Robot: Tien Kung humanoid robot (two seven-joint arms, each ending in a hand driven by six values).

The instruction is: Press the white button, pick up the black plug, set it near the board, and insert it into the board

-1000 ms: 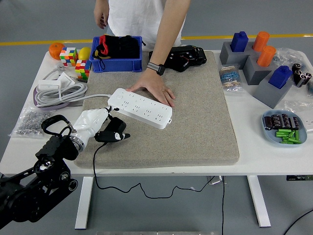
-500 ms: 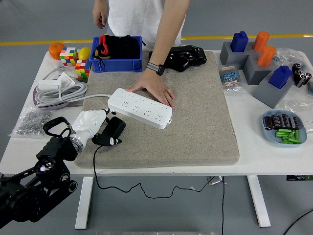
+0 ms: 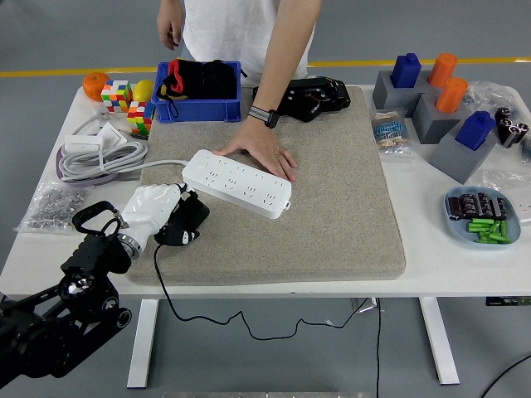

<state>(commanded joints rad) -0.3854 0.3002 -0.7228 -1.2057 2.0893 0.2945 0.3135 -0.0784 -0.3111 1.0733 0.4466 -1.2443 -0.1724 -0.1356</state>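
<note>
White table on grey floor, a yellow line crossing behind; a tan felt mat (image 3: 332,191) covers the middle of the table. White power strip (the board) (image 3: 237,182) lies diagonally on the mat's left half, its cable running off left toward a coil of white cord (image 3: 95,157). A person stands at the far side, one hand (image 3: 264,152) flat on the strip's far edge, apparently steadying it. Left hand (image 3: 162,214), white-gloved on the black arm, sits on the mat just below the strip's near-left end, fingers curled round the black plug (image 3: 187,222); plug body pokes out to the right of the fingers, its black cord (image 3: 158,282) dropping over the table's near edge and looping below. Prong direction not readable from this view. Right arm not in view. Judgement: button press and pick-up look done; the step in hand is bringing the plug up beside the board, with insertion not yet begun, plug and strip near but apart. Next move calls for turning the prongs toward a socket face, lining up over one of the near-left outlets, then pushing straight down while the strip is held. Slack in the cord seems ample. Other items stay clear of the work: blue bin (image 3: 199,95), colour cubes (image 3: 129,108), grey blocks (image 3: 431,108), dish of green parts (image 3: 485,217)
</note>
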